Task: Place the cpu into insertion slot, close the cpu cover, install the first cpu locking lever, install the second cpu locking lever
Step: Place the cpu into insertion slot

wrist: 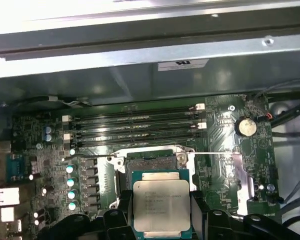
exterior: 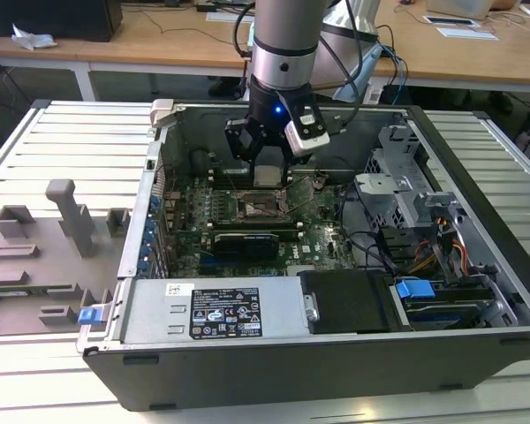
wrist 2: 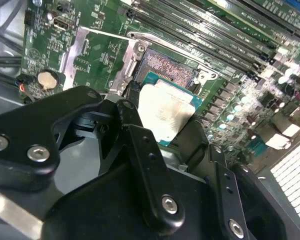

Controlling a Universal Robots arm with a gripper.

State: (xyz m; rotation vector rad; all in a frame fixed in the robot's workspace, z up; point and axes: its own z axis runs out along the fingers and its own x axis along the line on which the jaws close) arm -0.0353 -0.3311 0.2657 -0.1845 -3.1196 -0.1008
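Second wrist view: hand (wrist 2: 166, 122) is clamped on the cpu (wrist 2: 165, 110), a black finger (wrist 2: 140, 150) on each of two opposite edges, pale metal top facing up. First wrist view, same grip: hand (wrist: 161, 216), cpu (wrist: 161, 206) level between the fingers (wrist: 124, 215), green edge showing round the lid.

Chip not seated. Exterior view has the hand (exterior: 268, 172) over the board with the cpu (exterior: 267, 174) held clear above the insertion slot (exterior: 263, 208).

In both wrist views the insertion slot (wrist: 146, 162) (wrist 2: 170, 67) is uncovered, dark centre partly showing past the chip's far edge. The cpu cover (wrist: 242, 177) (wrist 2: 75, 47) is swung open, off the slot to one side, green board visible through its window. Flat or tilted: can't tell. A thin metal rod (wrist: 215, 153) runs along the slot's edge on the memory side.

Around it:
- memory slots (wrist: 135, 125) just beyond the slot
- coin cell (wrist: 246, 126) near the open cover
- row of blue-topped capacitors (wrist: 70, 180) on the slot's other side

Exterior view:
- open computer case (exterior: 336, 375) lies on its side on the slatted bench (exterior: 62, 132)
- power supply (exterior: 216, 309) sits against the near wall
- grey fixture blocks (exterior: 66, 216) are on the bench at the exterior view's left, apart from the case
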